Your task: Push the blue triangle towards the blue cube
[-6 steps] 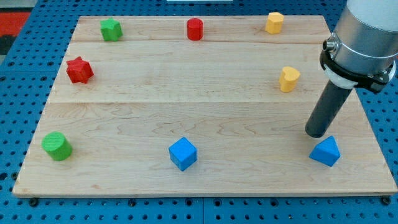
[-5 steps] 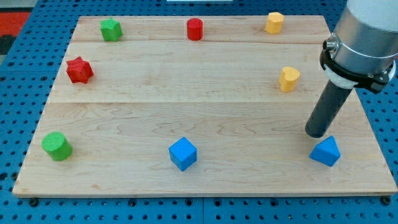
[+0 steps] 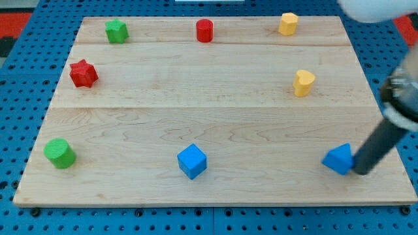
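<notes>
Resting along the view's bottom edge of the pale wooden board (image 3: 215,196), three blocks are seen in a loose row. At the view's lower right, my tip (image 3: 361,173) is set against the right side of the small blue triangle block (image 3: 339,160), touching it or all but touching it; the dark rod is blurred and leans up toward the view's right. No gripper is carried by the arm, so no open or closed state can be told. The blue triangle is found near the board's lower right corner, and the blue cube (image 3: 192,161) is placed well apart from it toward the view's left, near the middle of the bottom edge. Further left, near the lower left corner, a green cylinder block (image 3: 59,153) is seen.

Higher in the view, a yellow heart-shaped block (image 3: 303,83) is placed right of centre, and a red star block (image 3: 83,73) is set near the left edge. Along the top edge, a green star block (image 3: 116,31), a red cylinder block (image 3: 205,31) and a yellow block (image 3: 288,23) of uncertain shape are lined up from left to right. A blue pegboard surface (image 3: 19,98) is seen around the board.
</notes>
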### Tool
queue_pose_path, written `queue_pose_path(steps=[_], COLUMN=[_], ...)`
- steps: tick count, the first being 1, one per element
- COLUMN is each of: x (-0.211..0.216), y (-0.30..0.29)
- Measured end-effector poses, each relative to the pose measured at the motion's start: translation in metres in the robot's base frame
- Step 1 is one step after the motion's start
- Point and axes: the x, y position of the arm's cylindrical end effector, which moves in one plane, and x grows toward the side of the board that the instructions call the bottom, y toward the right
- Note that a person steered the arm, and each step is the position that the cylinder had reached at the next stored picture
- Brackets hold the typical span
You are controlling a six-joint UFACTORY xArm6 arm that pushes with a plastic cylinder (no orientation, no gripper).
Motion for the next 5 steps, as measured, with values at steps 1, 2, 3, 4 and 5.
queue_pose_path(steps=[1, 2, 3, 4, 5], x=[-0.004, -0.010, -0.014, -0.034, -0.047], y=[-0.077, -0.059, 0.001, 0.003, -0.040])
